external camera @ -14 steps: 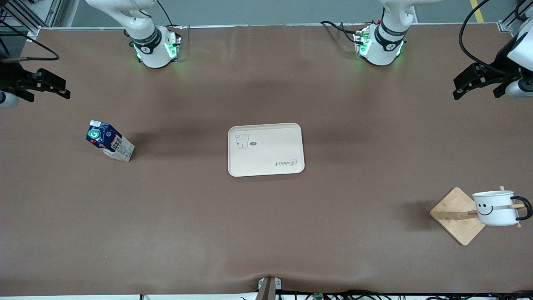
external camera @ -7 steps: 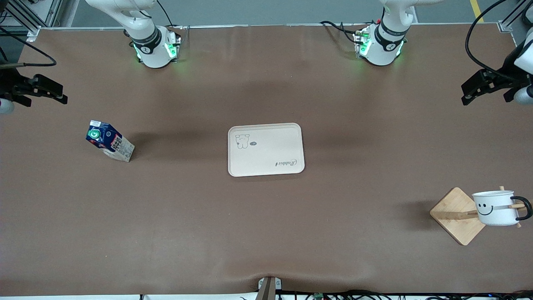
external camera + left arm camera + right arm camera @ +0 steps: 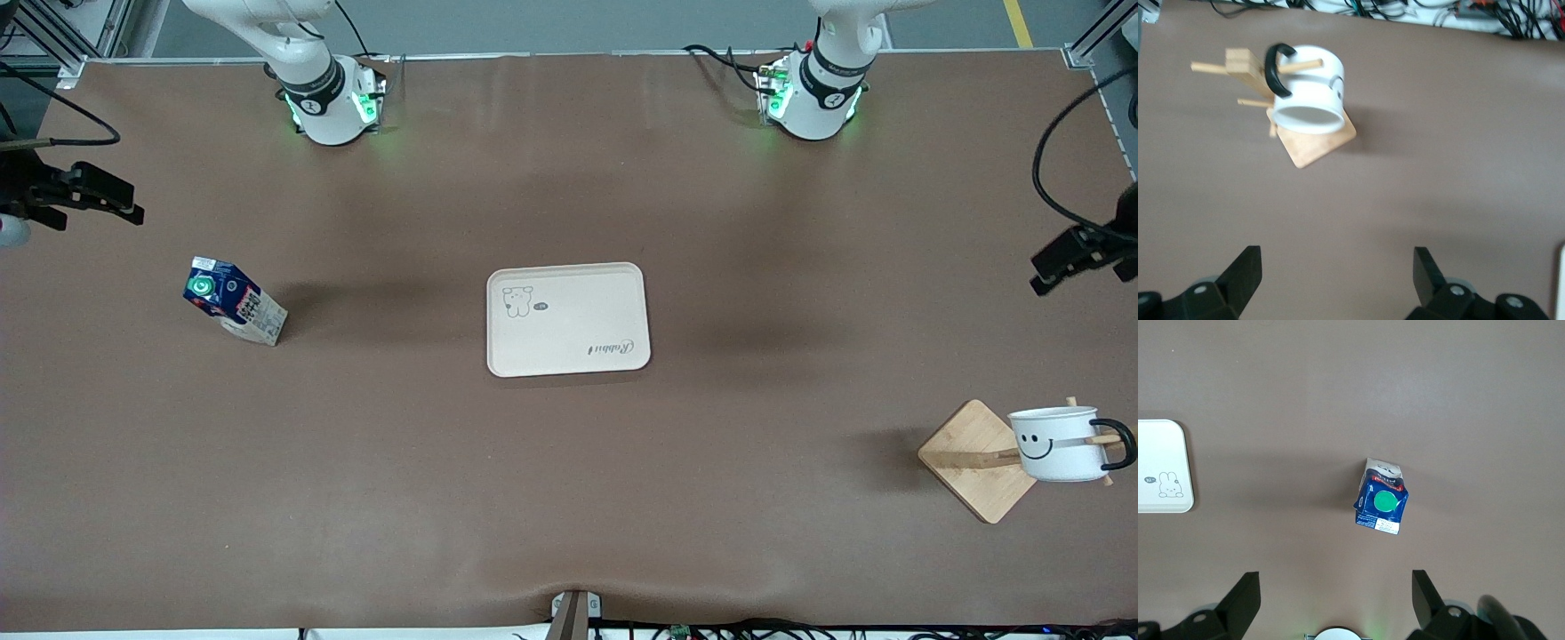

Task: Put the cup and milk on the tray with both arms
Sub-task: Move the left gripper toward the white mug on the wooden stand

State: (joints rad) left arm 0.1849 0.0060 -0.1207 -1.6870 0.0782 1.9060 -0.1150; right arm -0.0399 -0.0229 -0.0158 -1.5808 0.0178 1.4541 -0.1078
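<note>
The light, squashable milk (image 3: 234, 302) wants a gentle side pinch from the spread right gripper (image 3: 1331, 600) hanging over it, while the rigid cup (image 3: 1058, 444), hooked on its stand (image 3: 973, 458) at the tray's (image 3: 569, 356) four o'clock, suits a rim grip by the spread left gripper (image 3: 1338, 277).

Left gripper (image 3: 1335, 283), jaws apart: bare table beneath, wooden stand (image 3: 1313, 137) pegs run through the cup (image 3: 1309, 90) handle. Right gripper (image 3: 1333, 603), jaws apart: milk (image 3: 1381, 503) stands alone, open table all round; tray (image 3: 1161, 467) well apart.

Both arms reach outward, left tool (image 3: 1058, 264) and right tool (image 3: 107, 197) spread wide apart.
</note>
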